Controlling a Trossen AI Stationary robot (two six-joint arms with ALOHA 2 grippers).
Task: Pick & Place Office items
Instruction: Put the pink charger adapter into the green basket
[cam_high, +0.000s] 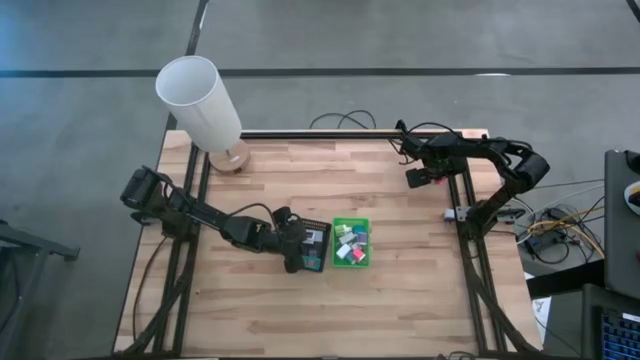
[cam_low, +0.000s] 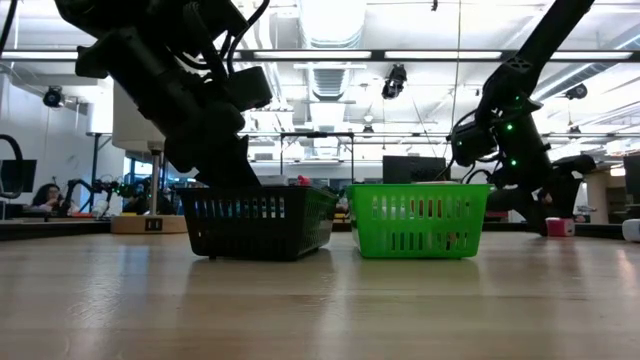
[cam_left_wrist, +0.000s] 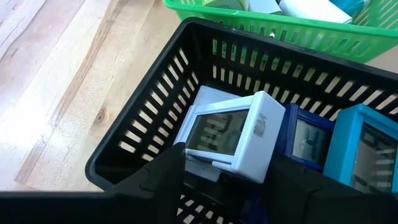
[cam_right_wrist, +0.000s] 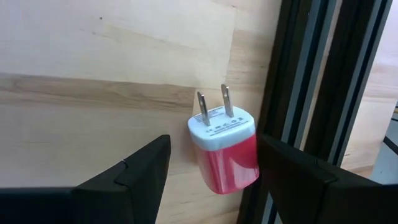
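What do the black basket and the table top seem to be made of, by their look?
Black basket: likely moulded plastic, with a slight sheen; its walls are thin, even slats under a smooth rim. Table top: wood, pale and smooth; narrow joined strips with grain and a knot show in the left wrist view.

White item in black basket

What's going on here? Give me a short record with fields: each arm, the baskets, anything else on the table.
left gripper: over the black basket, jaws around a white block
right gripper: at the table's right edge, jaws open either side of a pink charger plug
green basket: beside the black one, holds mixed blocks
lamp: stands at the table's far left corner
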